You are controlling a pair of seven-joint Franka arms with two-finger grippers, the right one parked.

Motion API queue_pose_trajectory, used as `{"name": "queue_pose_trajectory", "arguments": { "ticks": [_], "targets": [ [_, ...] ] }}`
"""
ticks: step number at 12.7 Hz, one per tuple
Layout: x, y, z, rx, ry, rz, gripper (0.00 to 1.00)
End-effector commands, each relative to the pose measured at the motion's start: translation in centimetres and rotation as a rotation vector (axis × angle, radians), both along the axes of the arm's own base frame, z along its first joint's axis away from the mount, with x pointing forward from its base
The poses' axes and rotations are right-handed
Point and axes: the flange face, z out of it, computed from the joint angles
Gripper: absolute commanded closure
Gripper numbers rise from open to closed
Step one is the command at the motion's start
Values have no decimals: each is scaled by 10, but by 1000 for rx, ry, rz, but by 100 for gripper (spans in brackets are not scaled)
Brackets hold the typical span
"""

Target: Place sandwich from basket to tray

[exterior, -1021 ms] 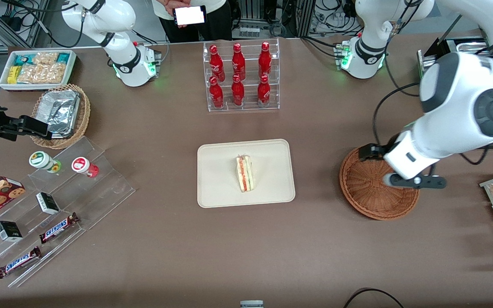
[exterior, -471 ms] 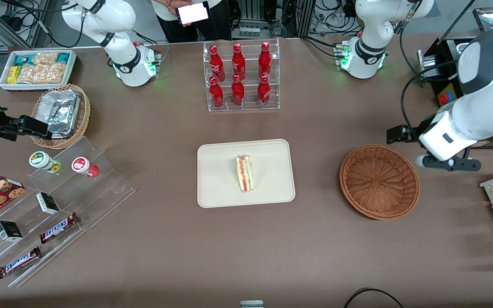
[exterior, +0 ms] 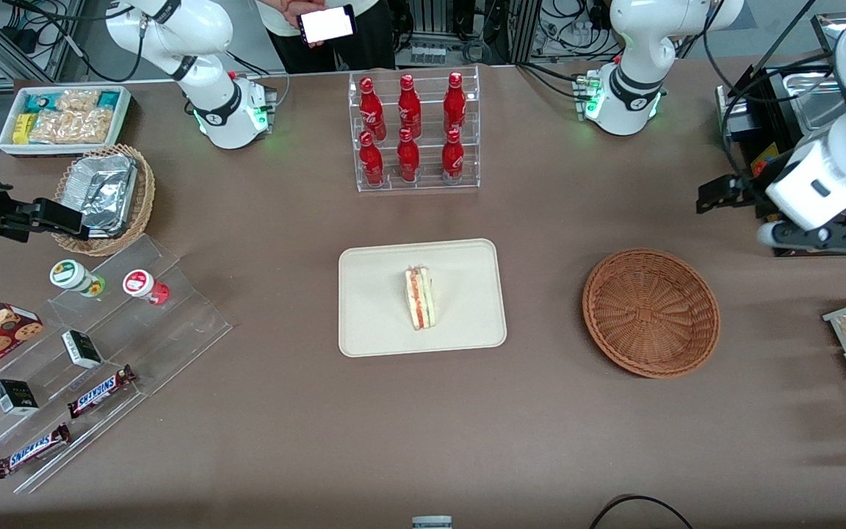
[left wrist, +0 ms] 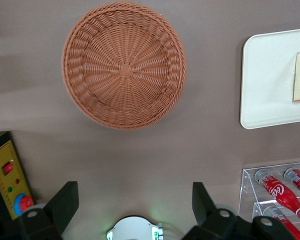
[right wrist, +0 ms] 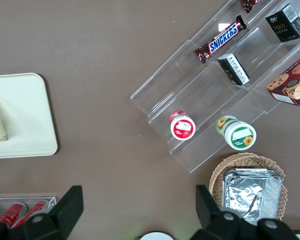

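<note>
On the brown table [exterior: 261,411], working from the largest thing to the smallest, we see our left arm [exterior: 834,169] raised toward its own end of the table, its gripper [left wrist: 135,205] hanging in the air with the two dark fingers [left wrist: 65,202] spread apart and nothing between them. Near the middle of the table lies the cream tray [exterior: 379,323], and the sandwich [exterior: 420,297] already rests on it, roughly at its centre, on its side with the striped filling edge showing. The reddish-brown basket [exterior: 651,312] sits well apart from the tray toward our working arm's end and holds nothing, so we judge the placing done. We judge the sandwich light, soft and easily crushed; if we had to take it again, we would close gently across the two flat bread faces, near the thick part of the wedge, so the filling does not squeeze out. Farther from the front camera than the tray stands a clear rack of red bottles [exterior: 412,128], near enough to mind. Toward the parked arm's end lie a foil container in a tan basket [exterior: 103,195] and candy bars [exterior: 100,389] on clear steps. Nothing lies between tray and basket.
</note>
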Motion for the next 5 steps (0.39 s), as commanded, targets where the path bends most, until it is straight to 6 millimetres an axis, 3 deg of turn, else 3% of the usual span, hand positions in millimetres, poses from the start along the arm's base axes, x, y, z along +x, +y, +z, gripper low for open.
{"name": "queue_pose_trajectory", "arguments": {
  "ticks": [1, 5],
  "targets": [
    [-26, 12, 26, 77, -14, -15, 0],
    [-30, 30, 38, 79, -38, 21, 0]
  ]
}}
